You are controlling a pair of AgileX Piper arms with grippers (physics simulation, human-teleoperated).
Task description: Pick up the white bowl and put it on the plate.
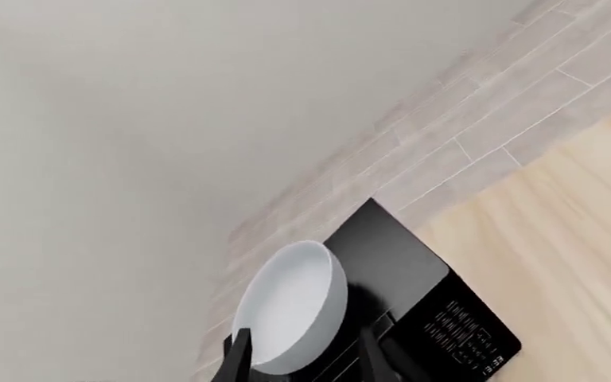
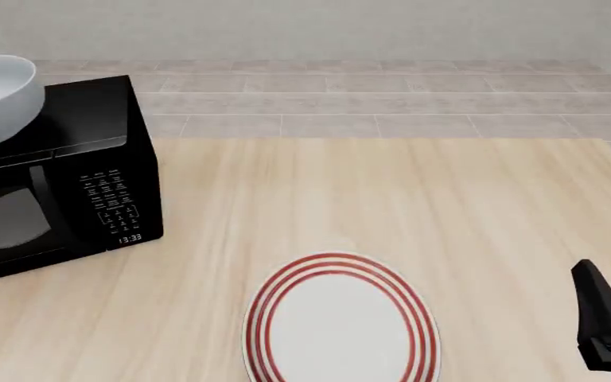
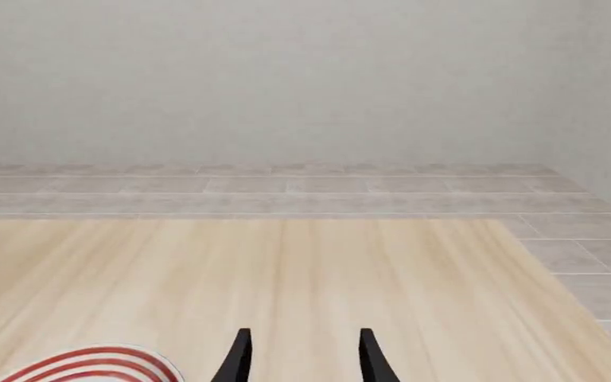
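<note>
Currently held: nothing; white bowl (image 1: 289,306) on top of microwave, left gripper (image 1: 303,356) open.
Plate (image 2: 340,328): bowl's four o'clock.
Right gripper (image 3: 301,358): parted, empty.

Black microwave on a pale wooden table, tiled floor beyond.

A glossy black box-shaped microwave oven (image 2: 67,179) stands on the left side of the light wood-grain table (image 2: 391,207), with its door and dark oval window facing forward and its white-printed keypad panel (image 2: 114,205) on the right of the front, showing 13:33. Behind the table's far edge, a beige tiled floor (image 2: 391,99) runs to a plain off-white wall (image 2: 337,28).
</note>
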